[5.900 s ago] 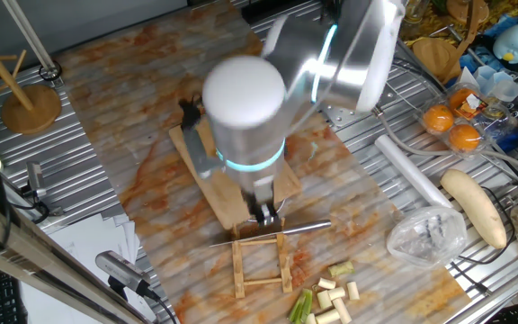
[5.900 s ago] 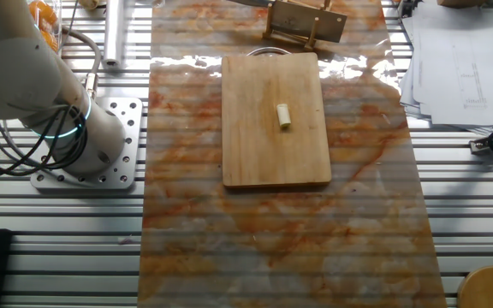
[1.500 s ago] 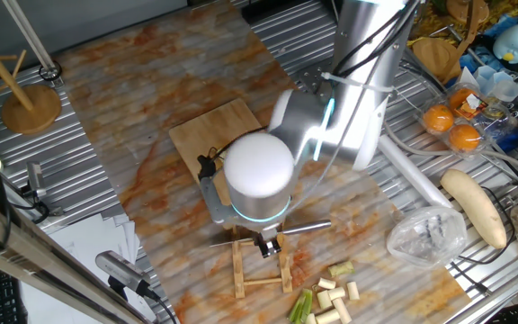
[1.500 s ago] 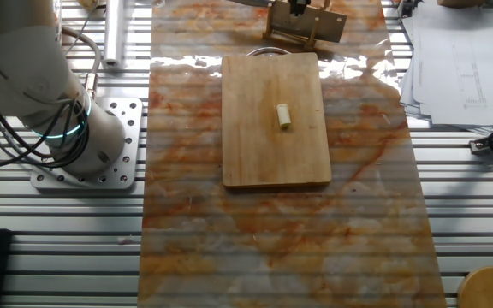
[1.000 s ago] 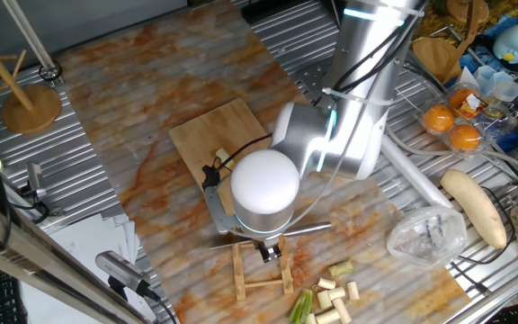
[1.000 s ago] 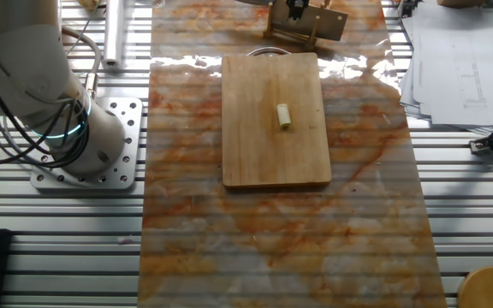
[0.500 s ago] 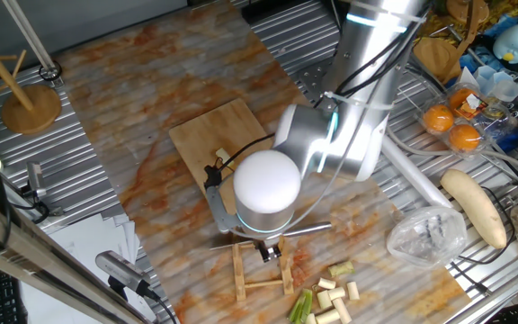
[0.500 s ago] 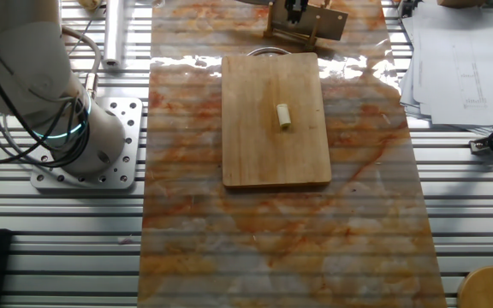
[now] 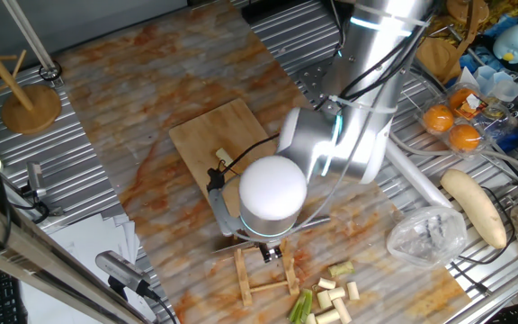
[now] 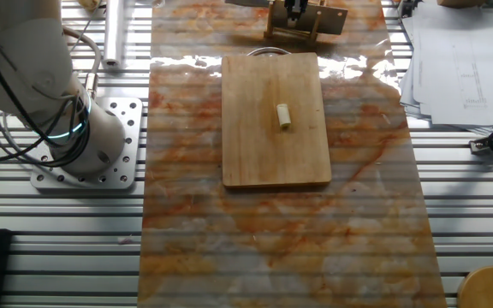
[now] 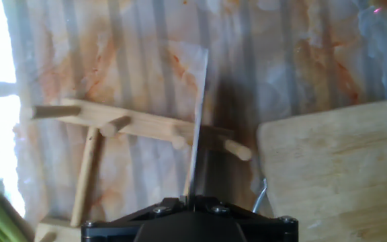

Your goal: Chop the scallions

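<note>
No writing readable anywhere. The tool hangs over the wooden rack at the worktop's edge, clamped on the knife, blade edge-on across the rack's pegs. One scallion piece lies mid cutting board. More scallions sit beside the rack. The arm's elbow blocks part of the board.

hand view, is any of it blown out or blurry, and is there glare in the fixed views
Hand view: the left edge is blown out to white, and the thin steel knife blade and pale wooden rack look soft. The other fixed view: a bright glare band crosses the marbled orange mat beside the wooden cutting board.
</note>
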### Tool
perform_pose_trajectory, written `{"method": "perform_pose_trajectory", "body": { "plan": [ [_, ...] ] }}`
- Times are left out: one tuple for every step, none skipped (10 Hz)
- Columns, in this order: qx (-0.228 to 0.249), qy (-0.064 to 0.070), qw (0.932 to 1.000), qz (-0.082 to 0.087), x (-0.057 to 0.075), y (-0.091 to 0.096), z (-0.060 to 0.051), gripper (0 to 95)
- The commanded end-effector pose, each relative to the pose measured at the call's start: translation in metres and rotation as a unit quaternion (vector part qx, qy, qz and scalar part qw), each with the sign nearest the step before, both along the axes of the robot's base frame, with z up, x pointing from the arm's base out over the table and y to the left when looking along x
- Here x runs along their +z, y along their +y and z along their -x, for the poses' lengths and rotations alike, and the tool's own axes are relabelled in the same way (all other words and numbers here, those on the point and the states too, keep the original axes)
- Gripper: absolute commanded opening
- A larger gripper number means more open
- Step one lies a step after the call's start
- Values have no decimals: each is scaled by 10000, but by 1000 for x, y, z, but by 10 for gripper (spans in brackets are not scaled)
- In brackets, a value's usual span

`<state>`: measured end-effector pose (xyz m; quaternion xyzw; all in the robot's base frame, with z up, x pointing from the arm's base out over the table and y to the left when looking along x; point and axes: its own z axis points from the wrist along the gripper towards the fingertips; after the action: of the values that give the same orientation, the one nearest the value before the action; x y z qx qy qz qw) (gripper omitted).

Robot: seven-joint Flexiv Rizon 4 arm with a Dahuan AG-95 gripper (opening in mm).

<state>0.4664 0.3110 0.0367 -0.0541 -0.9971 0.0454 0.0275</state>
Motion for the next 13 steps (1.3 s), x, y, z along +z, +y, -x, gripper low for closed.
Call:
{"method": "perform_pose_trajectory", "body": {
  "plan": [
    [11, -43, 9999, -97, 5, -4, 2, 0],
    [61, -77, 9996, -258, 14, -14, 4, 0],
    [43, -75, 9992, -381, 24, -20, 5, 0],
    [53, -49, 9989, -465, 35, -26, 3, 0],
    [82, 1, 9984, -564, 54, -35, -1, 0],
    [107, 38, 9980, -622, 67, -40, -5, 0],
    [148, 94, 9974, -695, 87, -44, -8, 0],
    [161, 148, 9968, -763, 103, -49, -12, 0],
    [174, 250, 9961, -829, 122, -53, -17, 0],
    [258, 335, 9960, -784, 133, -56, -20, 0],
    [436, 383, 9964, -624, 136, -60, -21, 0],
    [483, 421, 9961, -604, 132, -66, -22, 0],
    [506, 429, 9960, -598, 128, -74, -24, 0]
  ]
}}
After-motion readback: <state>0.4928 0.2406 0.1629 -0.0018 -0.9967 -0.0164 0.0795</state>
